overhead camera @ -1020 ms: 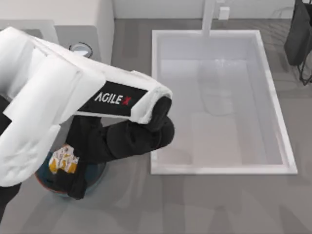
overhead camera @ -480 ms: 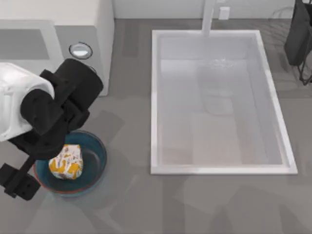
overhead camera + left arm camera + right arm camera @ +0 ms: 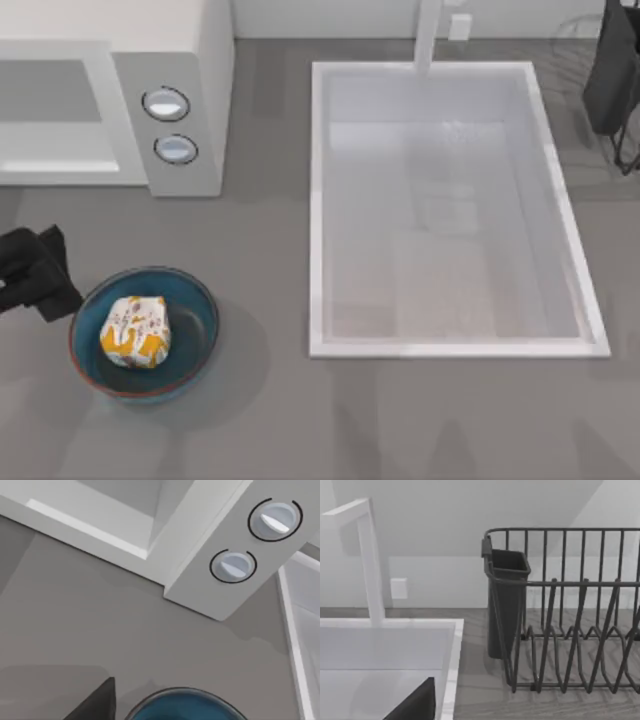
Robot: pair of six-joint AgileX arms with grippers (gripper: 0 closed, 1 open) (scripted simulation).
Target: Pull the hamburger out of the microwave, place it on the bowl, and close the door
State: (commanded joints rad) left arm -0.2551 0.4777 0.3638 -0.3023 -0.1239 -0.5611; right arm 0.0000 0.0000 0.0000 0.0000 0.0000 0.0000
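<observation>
The hamburger (image 3: 135, 331), a white-wrapped lump with orange patches, lies inside the blue bowl (image 3: 197, 318) at the front left of the table. Nothing holds it. My left gripper (image 3: 35, 278) is at the top view's left edge, just left of the bowl and apart from it. The white microwave (image 3: 190, 60) stands at the back left, its cavity (image 3: 50, 105) uncovered and its two knobs (image 3: 165, 103) facing the front. The left wrist view looks at the microwave (image 3: 235, 595), its knobs (image 3: 233, 566) and the bowl's rim (image 3: 180, 692). The door is out of view.
A large white sink basin (image 3: 320, 220) with a faucet (image 3: 428, 35) takes up the table's middle and right. A dark wire dish rack (image 3: 612, 80) stands at the back right; the right wrist view faces the rack (image 3: 570, 630), with a dark part of my parked right gripper (image 3: 415, 705) low down.
My left arm has pulled away to the left, off the bowl and the microwave front. The hamburger stays in the bowl, let go.
</observation>
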